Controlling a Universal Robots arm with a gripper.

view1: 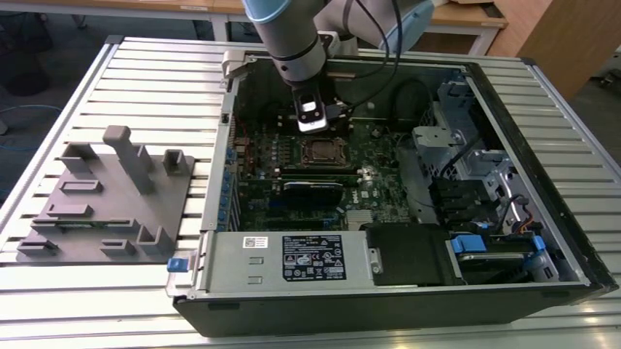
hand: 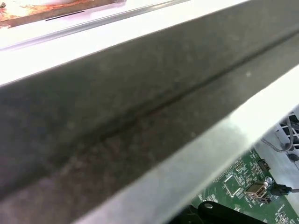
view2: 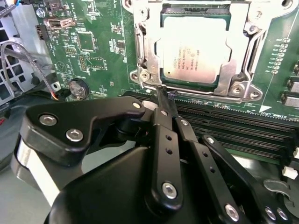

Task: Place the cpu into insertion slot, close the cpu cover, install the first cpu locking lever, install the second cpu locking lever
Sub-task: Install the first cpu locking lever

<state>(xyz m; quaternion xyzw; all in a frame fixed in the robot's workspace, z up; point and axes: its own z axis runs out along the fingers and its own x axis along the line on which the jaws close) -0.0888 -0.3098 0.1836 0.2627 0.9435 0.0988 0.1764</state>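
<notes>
Jaws closed together on nothing, black gripper [view2: 161,100] tips sitting at the edge of the square silver-rimmed insertion slot [view2: 142,70] on the green circuit board [view2: 100,46] inside the open black computer case [view1: 543,218], dull silver-grey square cpu [view2: 194,49] seated in the slot, thin silvery cpu cover [view2: 243,51] framing it.

Dull silver-grey metal on the cpu [view2: 195,49], framed by brighter, shinier metal of the cpu cover [view2: 243,70]; around both, glossy green circuit board [view2: 100,46] (gripper [view2: 161,109]: matt black).
</notes>
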